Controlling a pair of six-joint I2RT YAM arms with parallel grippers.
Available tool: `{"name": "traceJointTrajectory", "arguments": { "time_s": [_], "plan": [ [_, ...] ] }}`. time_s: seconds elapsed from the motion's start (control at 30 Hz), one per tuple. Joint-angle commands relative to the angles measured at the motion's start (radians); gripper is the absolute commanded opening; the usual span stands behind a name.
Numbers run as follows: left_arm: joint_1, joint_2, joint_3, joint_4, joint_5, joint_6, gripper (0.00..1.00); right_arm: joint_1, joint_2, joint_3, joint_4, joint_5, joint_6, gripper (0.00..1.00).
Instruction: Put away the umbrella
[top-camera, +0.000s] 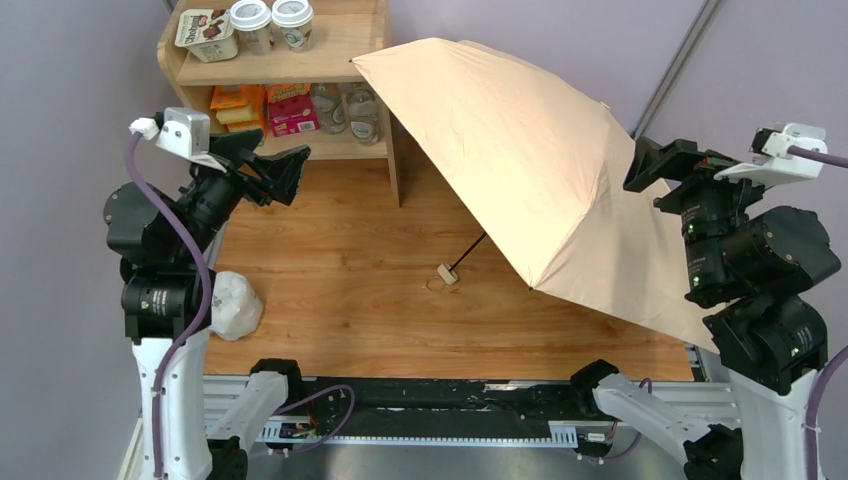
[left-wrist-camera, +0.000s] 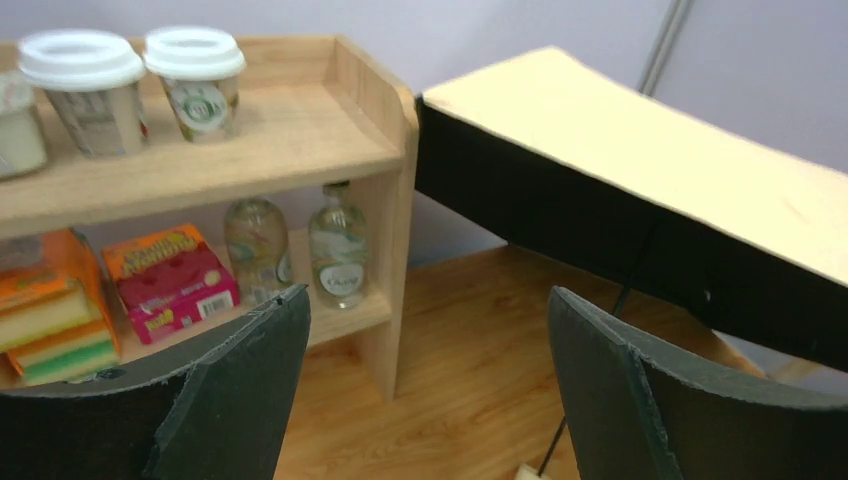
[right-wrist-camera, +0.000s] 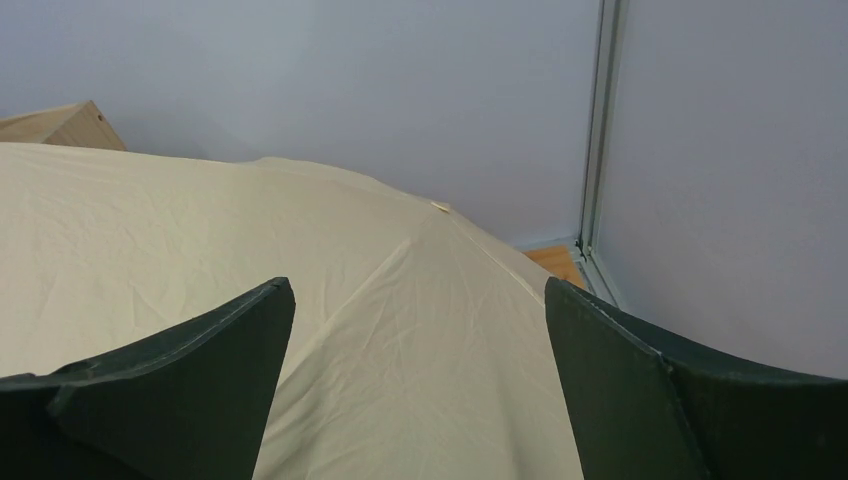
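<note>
Your umbrella (top-camera: 530, 170) is open and lying tipped on its side over the right half of the surface (top-camera: 340, 300). Its thin black shaft (top-camera: 470, 252) gives you the long axis: it runs on a diagonal from the small wooden handle (top-camera: 447, 275), which sits on the wood near the middle of the surface, away and to the right until it goes under the beige canopy. So the handle end points toward the near left, and the canopy's outer side faces up and toward the right arm. One rim corner of the canopy reaches just beside the top of the wooden shelf (top-camera: 392, 120). The opposite corner hangs by the near right edge of the surface.

Your left pincer (top-camera: 288, 175) is raised in front of the shelf with its fingers spread apart, gripping nothing. Your right pincer (top-camera: 650, 165) sits just above the canopy's right side, fingers also wide apart and empty. A white plastic bag (top-camera: 235, 305) lies by the left arm.
</note>
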Motion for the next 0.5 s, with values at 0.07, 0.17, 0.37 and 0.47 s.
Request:
{"name": "traceJointTrajectory", "arguments": {
  "time_s": [0.07, 0.17, 0.37, 0.47],
  "plan": [
    [0.005, 0.020, -0.256, 0.193, 0.133, -0.209, 0.88, -0.006, -0.031, -0.013, 0.045, -0.086, 0.004, 1.00],
    [-0.070, 0.047, -0.379, 0.276, 0.125, -0.242, 0.86, -0.008, -0.046, -0.034, 0.061, -0.103, 0.018, 1.00],
    [-0.343, 0.167, -0.615, 0.574, 0.029, -0.242, 0.88, -0.006, -0.069, -0.086, 0.070, -0.143, 0.080, 1.00],
    [-0.403, 0.344, -0.706, 0.799, 0.065, -0.286, 0.89, -0.008, -0.086, -0.097, 0.049, -0.186, 0.104, 1.00]
  ]
}}
